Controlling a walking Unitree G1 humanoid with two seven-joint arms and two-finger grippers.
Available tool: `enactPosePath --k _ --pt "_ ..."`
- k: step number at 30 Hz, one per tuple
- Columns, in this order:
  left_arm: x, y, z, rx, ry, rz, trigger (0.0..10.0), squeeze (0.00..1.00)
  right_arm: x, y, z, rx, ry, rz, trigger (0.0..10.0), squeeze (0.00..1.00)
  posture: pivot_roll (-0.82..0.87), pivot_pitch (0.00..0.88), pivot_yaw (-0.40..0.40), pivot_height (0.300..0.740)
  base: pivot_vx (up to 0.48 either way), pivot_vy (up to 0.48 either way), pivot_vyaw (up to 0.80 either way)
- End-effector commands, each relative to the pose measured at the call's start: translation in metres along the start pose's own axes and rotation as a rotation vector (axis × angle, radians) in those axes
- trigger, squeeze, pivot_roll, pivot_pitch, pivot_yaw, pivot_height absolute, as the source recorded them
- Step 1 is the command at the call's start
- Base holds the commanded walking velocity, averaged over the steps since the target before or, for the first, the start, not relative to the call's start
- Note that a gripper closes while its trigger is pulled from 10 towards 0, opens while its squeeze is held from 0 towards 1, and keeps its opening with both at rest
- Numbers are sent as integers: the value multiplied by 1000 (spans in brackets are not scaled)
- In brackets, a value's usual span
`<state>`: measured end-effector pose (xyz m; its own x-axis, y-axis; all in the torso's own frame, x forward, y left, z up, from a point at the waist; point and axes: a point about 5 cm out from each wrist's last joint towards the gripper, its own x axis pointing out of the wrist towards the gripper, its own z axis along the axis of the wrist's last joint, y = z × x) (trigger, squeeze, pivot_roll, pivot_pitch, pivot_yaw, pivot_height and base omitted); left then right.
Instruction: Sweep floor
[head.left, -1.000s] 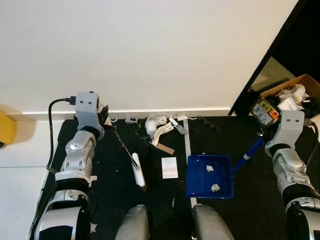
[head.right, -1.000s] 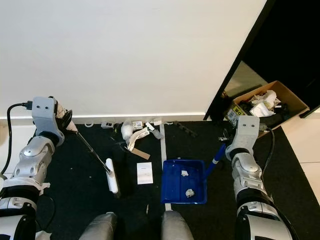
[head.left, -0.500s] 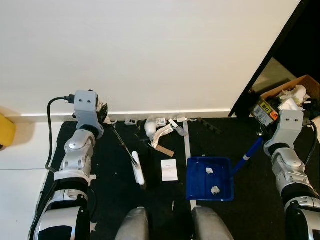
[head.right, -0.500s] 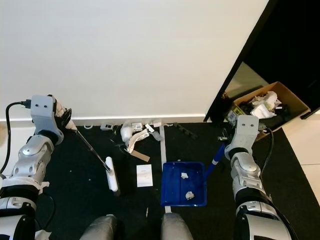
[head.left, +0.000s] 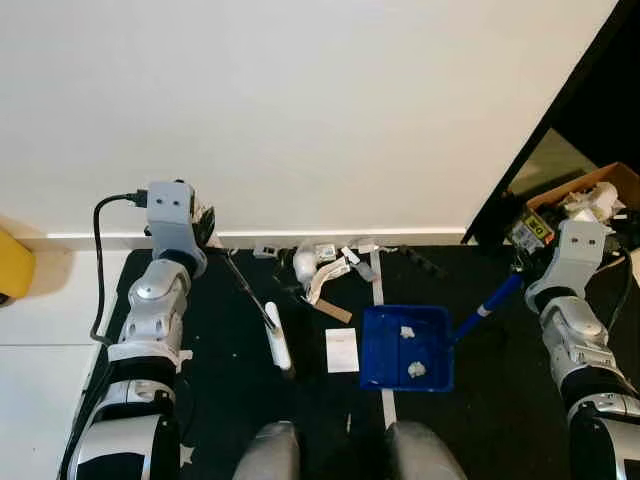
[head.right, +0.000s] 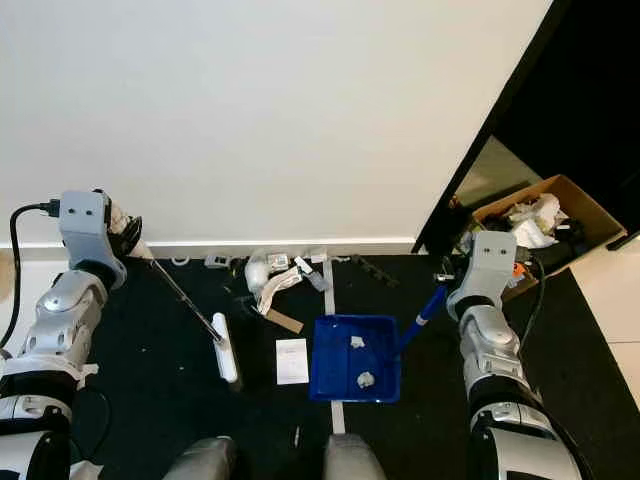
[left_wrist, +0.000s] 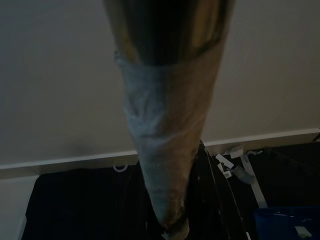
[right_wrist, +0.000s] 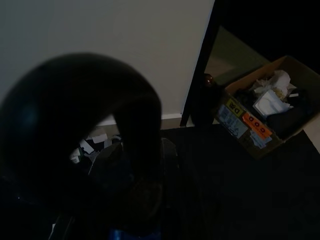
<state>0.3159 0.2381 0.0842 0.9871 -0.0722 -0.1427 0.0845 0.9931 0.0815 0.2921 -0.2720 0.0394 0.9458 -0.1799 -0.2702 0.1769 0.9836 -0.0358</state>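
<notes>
Left eye view: our blue dustpan (head.left: 405, 347), two scraps inside, has slid leftward toward the paper slip (head.left: 341, 350). Right pincer (head.left: 522, 262) grips its handle, left pincer (head.left: 208, 228) the brush (head.left: 281, 344); litter (head.left: 320, 265) awaits by the mat's far edge.

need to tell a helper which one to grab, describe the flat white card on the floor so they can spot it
Start at the black mat below the white wall, and find the blue dustpan lying on it. The white card lies flat on the mat just left of the dustpan, between it and the broom head. Unlike the crumpled scraps by the wall, it is a smooth, clean rectangle.
</notes>
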Motion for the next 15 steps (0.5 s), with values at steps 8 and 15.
enactPosePath --k 8,15 --pt "-1 4 5 -4 -26 15 10000 0 1 -2 3 3 -19 -6 10000 0 55 33 8 740 454 0 0" --pt "-1 3 7 -7 -51 16 10000 0 0 -3 3 4 -20 -10 10000 0 54 32 9 740 365 0 0"
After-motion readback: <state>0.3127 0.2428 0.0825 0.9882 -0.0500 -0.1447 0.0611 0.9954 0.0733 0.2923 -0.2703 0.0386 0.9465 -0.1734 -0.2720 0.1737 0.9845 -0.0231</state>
